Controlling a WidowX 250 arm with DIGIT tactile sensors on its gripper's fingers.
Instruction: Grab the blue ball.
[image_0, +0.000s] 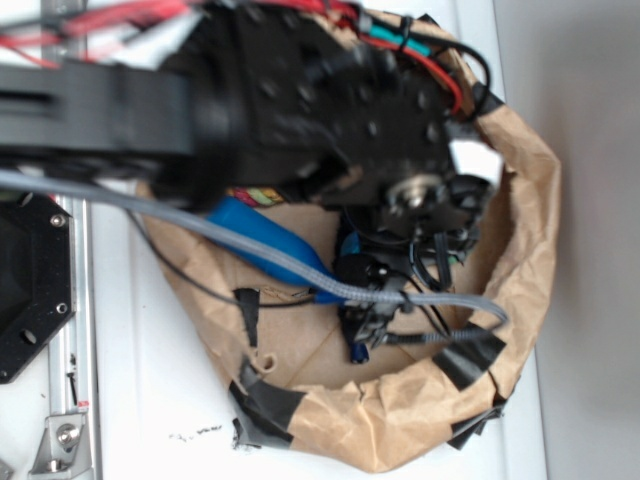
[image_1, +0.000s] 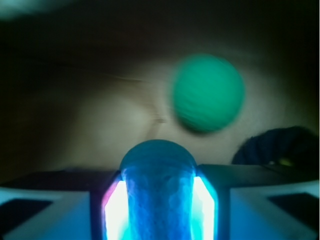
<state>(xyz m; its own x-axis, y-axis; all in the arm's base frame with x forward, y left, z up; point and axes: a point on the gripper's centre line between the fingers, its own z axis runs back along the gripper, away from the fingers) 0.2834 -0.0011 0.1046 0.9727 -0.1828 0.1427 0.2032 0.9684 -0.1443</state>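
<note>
Blue ball (image_1: 157, 192) sits clamped between the two lit pads of the tool (image_1: 159, 210), low in the wrist view. Green ball (image_1: 208, 93) lies apart at 1 o'clock on the brown paper (image_1: 90, 110). Risk: the round, rubbery ball may squirt out if the pads bear off-centre.

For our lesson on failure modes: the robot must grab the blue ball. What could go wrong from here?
The blue thing between the hand's fingers may be the pin, not the ball. The green ball lies close ahead and could be knocked. The cable crosses the bag and might snag.
</note>
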